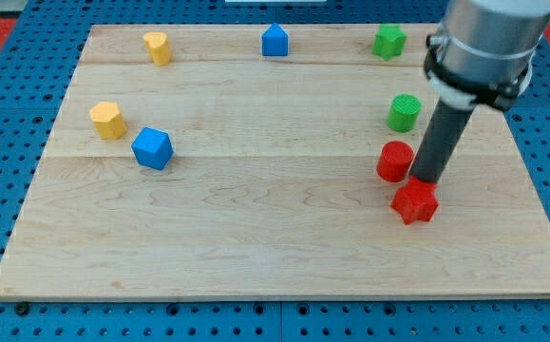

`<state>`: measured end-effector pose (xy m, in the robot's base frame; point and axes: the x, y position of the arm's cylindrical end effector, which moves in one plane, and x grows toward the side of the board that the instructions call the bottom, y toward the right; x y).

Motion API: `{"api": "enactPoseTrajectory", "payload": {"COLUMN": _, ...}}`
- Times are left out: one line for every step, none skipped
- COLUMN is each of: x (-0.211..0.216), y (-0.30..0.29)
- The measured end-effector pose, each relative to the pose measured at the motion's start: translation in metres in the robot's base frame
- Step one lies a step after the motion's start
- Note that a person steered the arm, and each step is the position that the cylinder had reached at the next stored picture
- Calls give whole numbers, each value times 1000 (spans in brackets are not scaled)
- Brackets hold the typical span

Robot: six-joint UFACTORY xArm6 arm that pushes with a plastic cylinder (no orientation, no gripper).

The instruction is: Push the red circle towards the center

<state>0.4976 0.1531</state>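
Observation:
The red circle [394,161] is a short red cylinder at the view's right, on the wooden board [256,237]. My tip [429,180] stands just right of it, very close or touching, and right above the red star-shaped block [415,201]. The dark rod rises toward the view's top right into the grey arm body. A green cylinder [404,112] sits just above the red circle.
A green star-like block [388,42] is at the top right. A blue house-shaped block [275,41] is at the top middle. A blue cube [152,148] and two yellow blocks [108,120] [158,47] are at the left.

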Motion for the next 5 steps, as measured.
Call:
{"api": "enactPoseTrajectory", "payload": {"x": 23, "y": -31}}
{"api": "enactPoseTrajectory", "payload": {"x": 23, "y": 37}}
{"api": "enactPoseTrajectory", "payload": {"x": 35, "y": 81}}
{"api": "enactPoseTrajectory", "payload": {"x": 38, "y": 88}}
{"api": "enactPoseTrajectory", "payload": {"x": 38, "y": 94}}
